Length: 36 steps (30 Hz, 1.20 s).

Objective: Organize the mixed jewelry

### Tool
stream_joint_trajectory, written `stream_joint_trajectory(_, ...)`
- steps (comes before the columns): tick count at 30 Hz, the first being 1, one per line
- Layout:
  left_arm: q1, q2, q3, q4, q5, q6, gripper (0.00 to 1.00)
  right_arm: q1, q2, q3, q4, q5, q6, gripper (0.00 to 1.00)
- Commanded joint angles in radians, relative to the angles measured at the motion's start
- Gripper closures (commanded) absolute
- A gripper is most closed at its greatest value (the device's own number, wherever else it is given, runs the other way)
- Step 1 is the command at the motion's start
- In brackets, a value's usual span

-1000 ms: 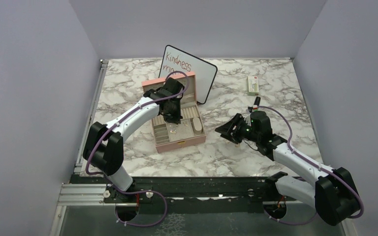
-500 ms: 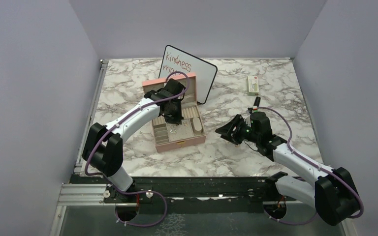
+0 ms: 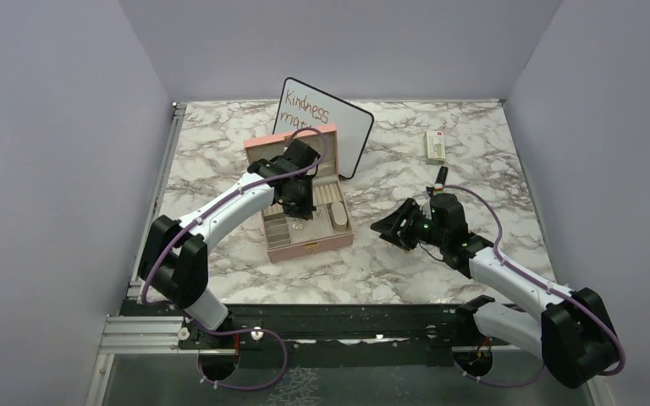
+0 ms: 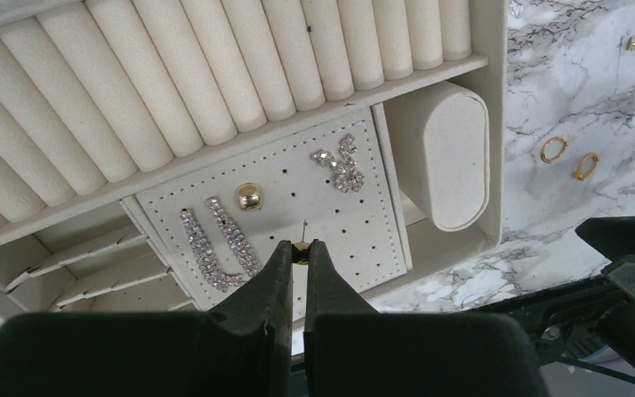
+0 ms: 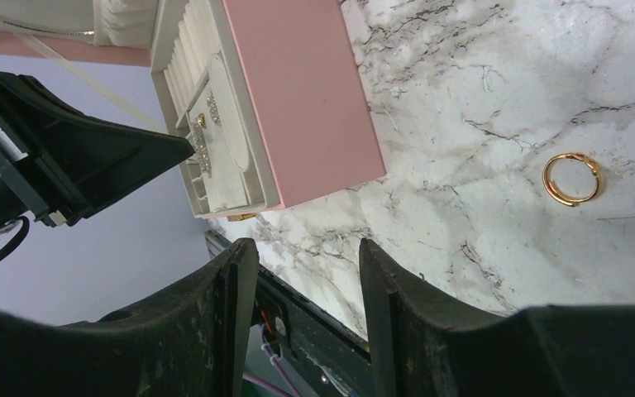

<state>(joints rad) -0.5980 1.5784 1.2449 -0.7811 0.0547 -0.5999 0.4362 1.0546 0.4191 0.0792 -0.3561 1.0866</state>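
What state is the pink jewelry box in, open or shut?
Open: the pink box has its lid raised behind, and ring rolls and earrings show inside.

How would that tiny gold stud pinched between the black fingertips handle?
The stud looks very light, a speck beside the left gripper shut on it. Held only at the very tips, it could probably twist or slip out. Its thin pin seems easy to bend if it misses a hole in the perforated pad.
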Motion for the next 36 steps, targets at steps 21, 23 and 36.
stream_joint_trajectory(21, -0.003, 0.028, 0.028, 0.036, -0.101, -0.027, 0.97, -0.005, -0.025, -0.012, 0.003, 0.014, -0.005, 0.48)
stream_joint_trajectory(23, -0.003, 0.028, 0.027, 0.041, -0.102, -0.030, 0.96, -0.005, -0.024, -0.013, 0.003, 0.013, -0.005, 0.47)
stream_joint_trajectory(36, -0.003, 0.050, 0.022, 0.047, -0.095, -0.031, 0.96, -0.005, -0.033, -0.019, 0.001, 0.013, -0.005, 0.47)
